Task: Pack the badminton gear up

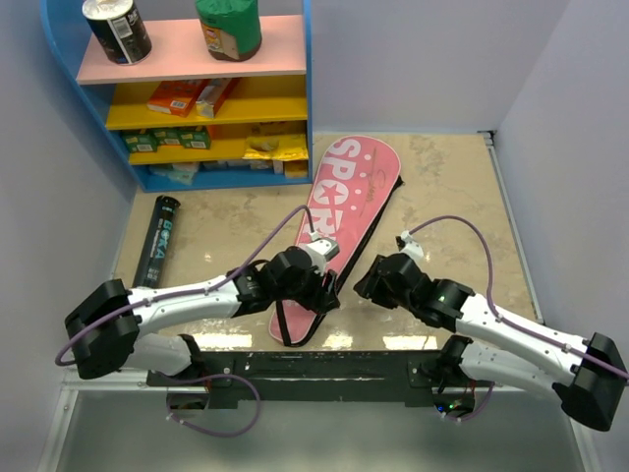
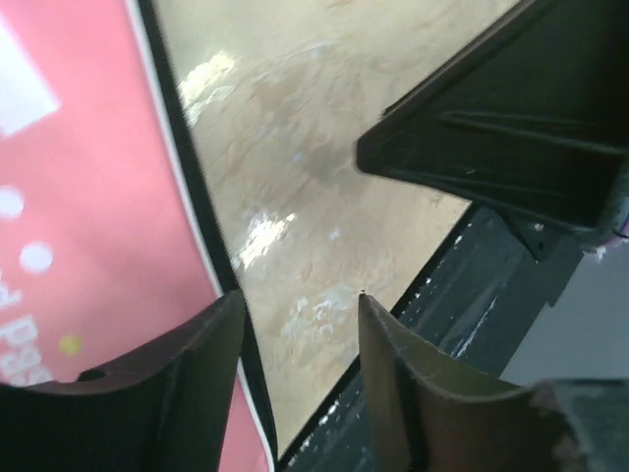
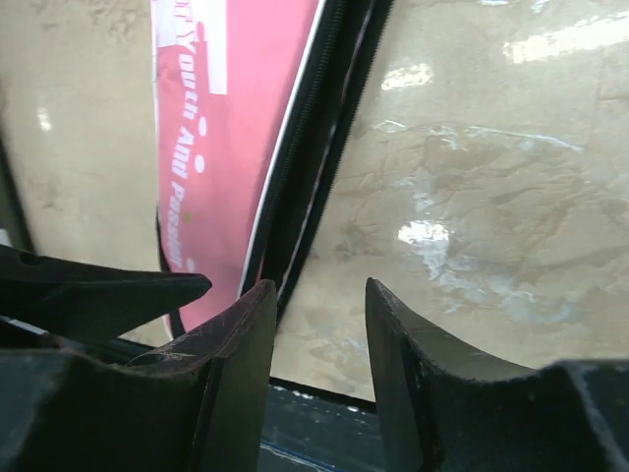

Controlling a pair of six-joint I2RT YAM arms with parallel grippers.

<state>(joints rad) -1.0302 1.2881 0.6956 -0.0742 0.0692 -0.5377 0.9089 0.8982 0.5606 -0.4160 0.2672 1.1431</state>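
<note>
— What do we see of the gear?
— Our pink cover (image 1: 346,211), white "SPORT" lettering and black edge, lies flat on the table (image 1: 442,197). Its narrow end sits under our left gripper (image 2: 300,307), jaws apart, with the black edge running between them.
— And the other arm?
— Our right gripper (image 3: 320,290), likewise parted, hovers low with that edge just to its left. Both arms reach inward.

A glossy, marble-patterned counter (image 3: 491,197) is throwing back glare beneath the right end effector (image 3: 322,290), whose matt black plastic fingers (image 3: 413,374) are showing fine scuffs. Just left of it, the pink cover (image 3: 236,147) is looking like smooth, matt fabric, its black edge (image 3: 329,147) ribbed like a zip.
</note>
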